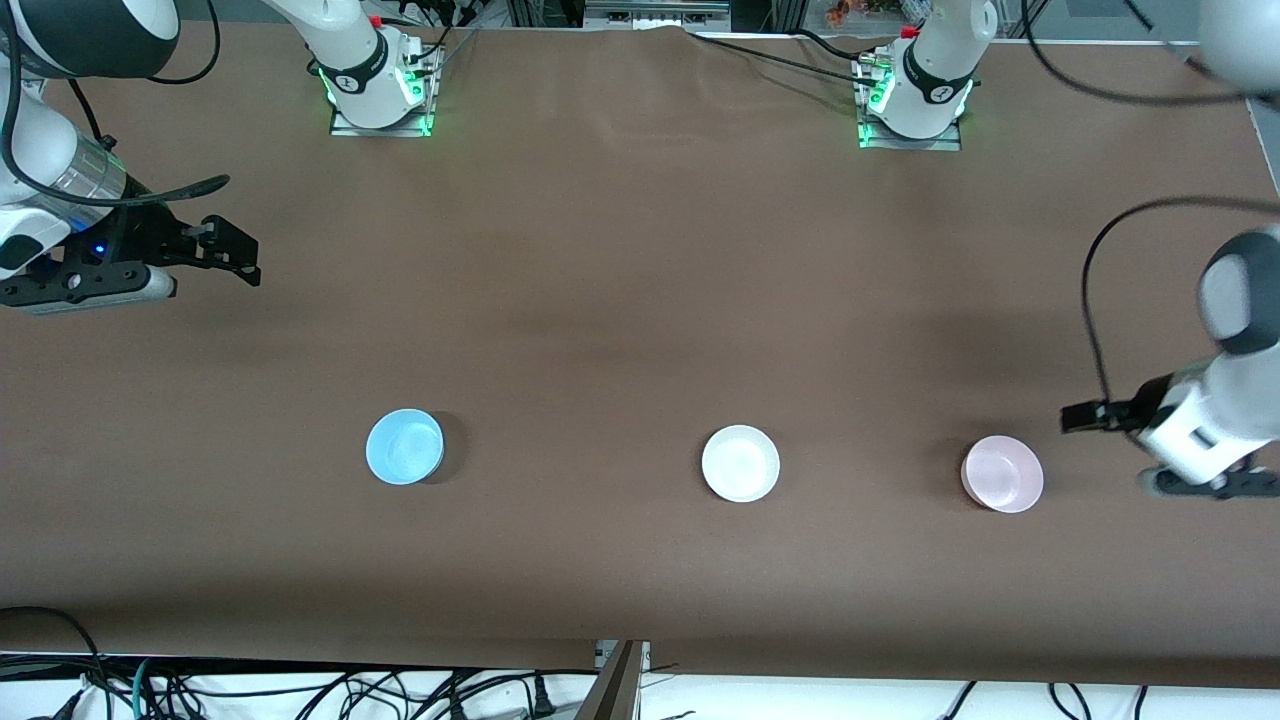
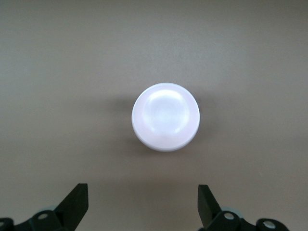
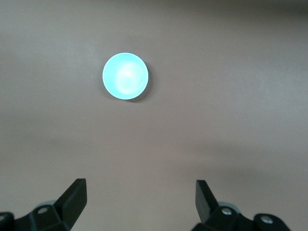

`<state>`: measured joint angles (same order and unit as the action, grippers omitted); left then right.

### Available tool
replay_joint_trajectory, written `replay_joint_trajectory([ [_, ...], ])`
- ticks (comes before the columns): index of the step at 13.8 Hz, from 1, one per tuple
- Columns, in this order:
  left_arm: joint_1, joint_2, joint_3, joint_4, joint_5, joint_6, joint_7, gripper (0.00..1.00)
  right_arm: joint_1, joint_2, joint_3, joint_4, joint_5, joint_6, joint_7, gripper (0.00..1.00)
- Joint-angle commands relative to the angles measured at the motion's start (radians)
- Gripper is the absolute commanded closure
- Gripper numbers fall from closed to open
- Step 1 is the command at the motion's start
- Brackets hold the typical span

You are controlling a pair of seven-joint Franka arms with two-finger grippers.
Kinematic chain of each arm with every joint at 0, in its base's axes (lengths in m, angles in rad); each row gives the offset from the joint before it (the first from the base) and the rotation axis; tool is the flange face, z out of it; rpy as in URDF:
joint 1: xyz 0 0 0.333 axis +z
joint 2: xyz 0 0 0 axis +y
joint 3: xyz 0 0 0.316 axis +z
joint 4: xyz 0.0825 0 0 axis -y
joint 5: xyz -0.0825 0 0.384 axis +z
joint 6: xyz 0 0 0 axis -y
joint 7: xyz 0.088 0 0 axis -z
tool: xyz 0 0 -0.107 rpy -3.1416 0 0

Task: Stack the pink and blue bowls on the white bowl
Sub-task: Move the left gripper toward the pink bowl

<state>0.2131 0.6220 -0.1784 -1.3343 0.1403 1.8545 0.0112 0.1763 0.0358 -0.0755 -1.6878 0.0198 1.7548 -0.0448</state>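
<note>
A wide brown surface [image 1: 620, 250] carries three small glossy bowls set in a row along the part nearer the front camera, each standing alone with bare brown cloth all around it. The blue bowl [image 1: 405, 446] sits toward the right arm's end, the white bowl [image 1: 740, 463] in the middle, and the pink bowl [image 1: 1002, 474] toward the left arm's end. All three rest upright and well apart from one another, and none is stacked. A broad open stretch of cloth lies between the row and the two arm bases at the top of the front view. Nearer the camera, a band of cloth separates the bowls from the surface's edge, where dark cables [image 1: 300, 690] hang below.

The left end effector [image 1: 1085, 418] hangs in the air just beside the pink bowl, near the surface's end; its arm bends down from above, wrist tilted. In the left wrist view its two dark fingers [image 2: 77, 202] stand wide apart and empty, with the pink bowl [image 2: 165, 117] centred ahead of them.

The right end effector [image 1: 235, 255] hovers over bare cloth at the other end, well apart from the blue bowl. Its fingers [image 3: 74, 197] are likewise spread and empty, with the blue bowl [image 3: 125, 76] in view ahead of them.
</note>
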Motion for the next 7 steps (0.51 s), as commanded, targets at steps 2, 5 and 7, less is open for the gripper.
replay_joint_trajectory([
  [2, 0.017, 0.131, -0.001, 0.023, 0.025, 0.132, 0.019, 0.00, -0.001, 0.004, 0.000, 0.014, -0.006, -0.009, 0.010, 0.00],
  [5, 0.063, 0.186, -0.001, 0.020, 0.022, 0.155, 0.050, 0.00, 0.000, 0.006, 0.000, 0.014, -0.006, -0.012, 0.010, 0.00],
  [7, 0.080, 0.202, -0.001, 0.017, 0.019, 0.224, 0.114, 0.00, 0.000, 0.006, 0.000, 0.014, -0.006, -0.014, 0.010, 0.00],
])
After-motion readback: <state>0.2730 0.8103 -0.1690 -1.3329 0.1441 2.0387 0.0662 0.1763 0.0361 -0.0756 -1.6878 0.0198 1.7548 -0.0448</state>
